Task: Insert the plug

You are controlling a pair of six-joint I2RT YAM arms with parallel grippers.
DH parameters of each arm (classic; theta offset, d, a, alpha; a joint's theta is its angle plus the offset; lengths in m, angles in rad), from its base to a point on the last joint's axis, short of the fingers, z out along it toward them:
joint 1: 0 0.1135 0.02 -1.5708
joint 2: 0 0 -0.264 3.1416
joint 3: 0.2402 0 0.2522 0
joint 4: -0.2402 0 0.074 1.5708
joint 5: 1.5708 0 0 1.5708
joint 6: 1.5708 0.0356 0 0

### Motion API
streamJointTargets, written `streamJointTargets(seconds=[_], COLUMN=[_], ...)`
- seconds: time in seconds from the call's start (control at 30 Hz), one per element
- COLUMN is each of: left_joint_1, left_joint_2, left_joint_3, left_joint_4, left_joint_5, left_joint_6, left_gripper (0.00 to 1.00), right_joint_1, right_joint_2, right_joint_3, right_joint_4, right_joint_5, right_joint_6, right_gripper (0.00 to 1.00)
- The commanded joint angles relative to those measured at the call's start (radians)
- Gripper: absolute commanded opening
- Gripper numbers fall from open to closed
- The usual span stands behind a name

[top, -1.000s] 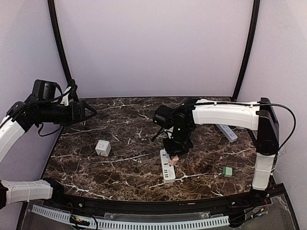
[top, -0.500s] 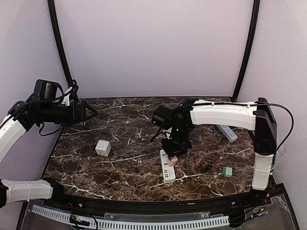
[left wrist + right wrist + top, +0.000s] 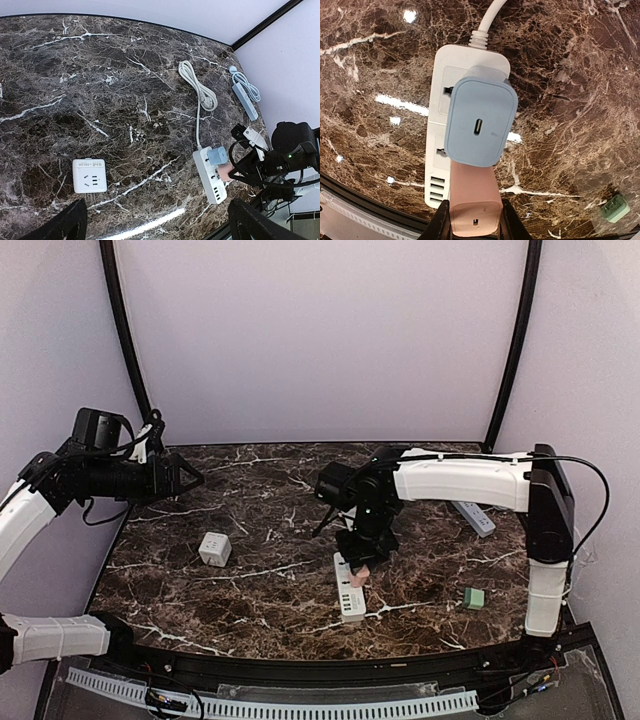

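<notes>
Marble-patterned table carries the white power strip near its front edge. The right gripper is clamped tight on the pink plug, which hangs over the strip's lower socket, just beside the blue charger seated in the upper one. The left gripper is spread wide, empty, well apart. To seat the plug well, square it to the strip with its prongs over the slots — hidden here — then press straight down, clear of the charger.
</notes>
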Motion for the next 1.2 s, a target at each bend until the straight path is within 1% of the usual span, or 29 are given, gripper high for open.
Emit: streamJointTargets(seconds=[0.0, 0.4, 0.93, 1.17], left_joint_1=[0.006, 0.006, 0.006, 0.006], left_joint_2=[-0.003, -0.006, -0.003, -0.008], left_joint_3=[-0.022, -0.024, -0.031, -0.031], left_joint_4=[0.001, -0.002, 0.003, 0.001], left_joint_5=[-0.003, -0.016, -0.023, -0.029], left_joint_6=[0.002, 0.009, 0.014, 0.015], left_gripper=[1.00, 1.00, 1.00, 1.00], right_joint_1=[-0.004, 0.004, 0.033, 0.037], right_joint_2=[0.050, 0.108, 0.166, 0.186], right_joint_3=[0.014, 0.072, 0.105, 0.117], right_joint_4=[-0.058, -0.103, -0.129, -0.160], right_joint_5=[0.036, 0.039, 0.006, 0.013], right_joint_6=[0.005, 0.016, 0.040, 0.096], right_gripper=[0.00, 0.00, 0.00, 0.00])
